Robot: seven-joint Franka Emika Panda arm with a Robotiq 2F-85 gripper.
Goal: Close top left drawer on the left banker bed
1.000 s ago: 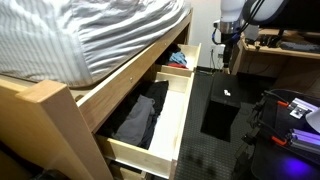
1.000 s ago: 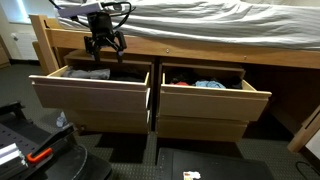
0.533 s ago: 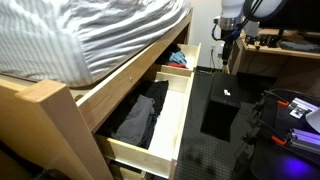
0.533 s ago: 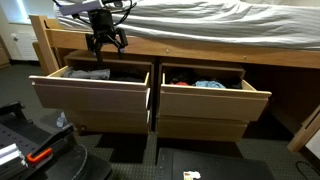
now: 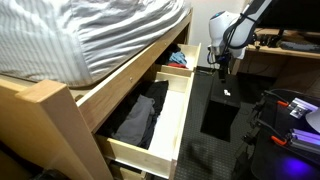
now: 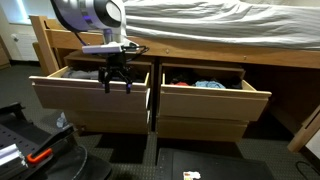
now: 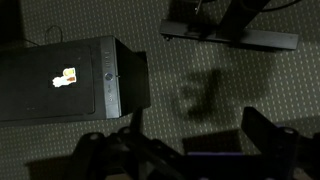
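The left banker bed (image 6: 200,45) is pale wood with grey-and-white striped bedding; it also shows in an exterior view (image 5: 120,85). Its top left drawer (image 6: 90,98) stands pulled out, with dark clothes inside; its front board runs along the near side in an exterior view (image 5: 172,120). My gripper (image 6: 118,82) is open and empty, fingers down. It hangs out in front of the drawers (image 5: 222,65), not touching them. In the wrist view the dark fingers (image 7: 190,150) hang over carpet.
The top right drawer (image 6: 205,100) is also pulled out, with colourful items inside. A black box with a small sticker (image 7: 70,90) lies on the carpet below the gripper, also seen in an exterior view (image 5: 222,105). Equipment lies on the floor (image 5: 295,115).
The gripper has moved down and away from the bed rail, out in front of the drawers. The drawers have not moved.
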